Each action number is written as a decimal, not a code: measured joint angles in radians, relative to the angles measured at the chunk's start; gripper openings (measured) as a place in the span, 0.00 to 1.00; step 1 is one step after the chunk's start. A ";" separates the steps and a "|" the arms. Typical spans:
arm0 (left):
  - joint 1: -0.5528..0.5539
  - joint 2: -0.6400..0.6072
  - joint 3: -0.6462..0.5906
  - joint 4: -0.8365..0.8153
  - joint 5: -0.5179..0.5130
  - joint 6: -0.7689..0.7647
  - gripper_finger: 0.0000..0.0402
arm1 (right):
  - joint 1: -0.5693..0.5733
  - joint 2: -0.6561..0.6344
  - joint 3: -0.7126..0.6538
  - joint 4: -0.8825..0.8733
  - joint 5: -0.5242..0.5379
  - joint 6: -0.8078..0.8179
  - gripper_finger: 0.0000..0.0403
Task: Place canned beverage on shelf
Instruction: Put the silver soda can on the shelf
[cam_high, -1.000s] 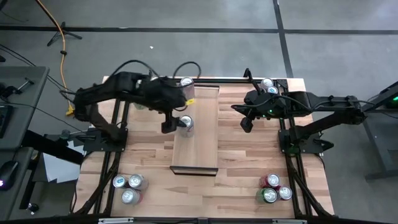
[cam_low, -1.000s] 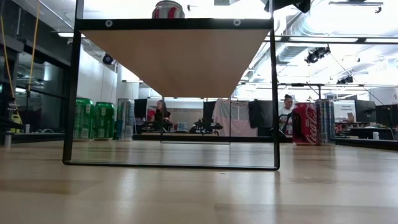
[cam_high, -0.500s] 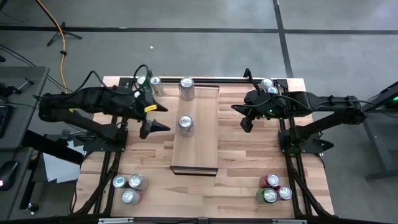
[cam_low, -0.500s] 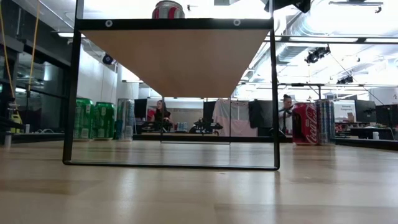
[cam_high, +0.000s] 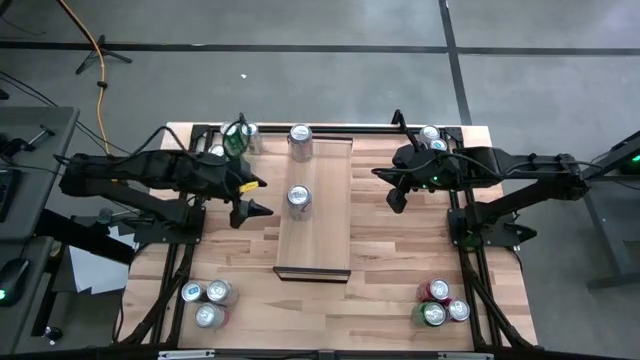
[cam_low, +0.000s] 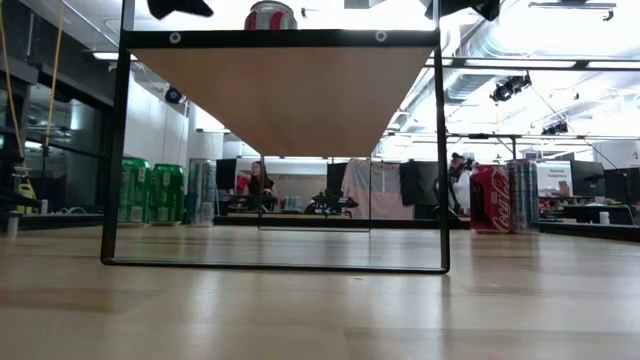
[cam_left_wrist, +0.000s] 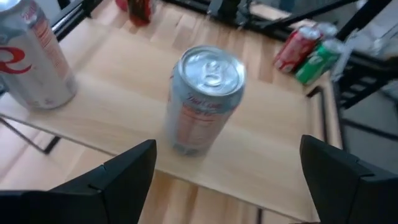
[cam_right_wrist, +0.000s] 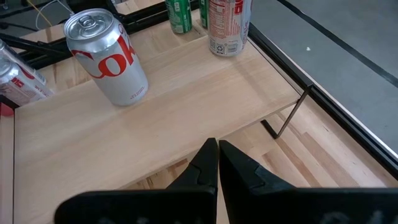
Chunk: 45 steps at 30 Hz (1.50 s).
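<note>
The shelf (cam_high: 320, 230) is a long pale wooden board raised on a thin dark frame (cam_low: 116, 150) at the table's middle. Two silver cans stand upright on it, one near its middle (cam_high: 299, 200) and one at its far end (cam_high: 300, 141). My left gripper (cam_high: 262, 197) is open and empty, just left of the shelf, level with the middle can (cam_left_wrist: 202, 99), which stands ahead of its fingers. My right gripper (cam_high: 396, 200) is shut and empty to the right of the shelf; in its wrist view (cam_right_wrist: 215, 148) the middle can (cam_right_wrist: 109, 59) stands beyond it.
Groups of cans stand at the table's corners: far left (cam_high: 245, 135), far right (cam_high: 432, 135), near left (cam_high: 207, 293) and near right (cam_high: 438, 302). In the low view a can (cam_low: 270, 15) shows on top of the shelf, and people sit in the room behind.
My left gripper has drawn back from the middle can on the shelf toward the table's left edge, its arm folding back and lower. The can stays upright where it was on the shelf. My right arm has kept still.
</note>
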 joint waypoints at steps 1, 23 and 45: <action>-0.001 0.004 -0.014 0.016 -0.001 0.032 0.81 | 0.000 0.000 0.000 0.000 0.003 0.000 0.00; 0.314 0.025 -0.367 0.655 0.463 0.543 0.80 | 0.000 0.000 0.000 0.000 0.005 0.071 0.00; 0.388 0.266 -0.367 0.900 0.804 0.506 0.77 | 0.000 0.000 0.000 0.000 0.005 0.095 0.00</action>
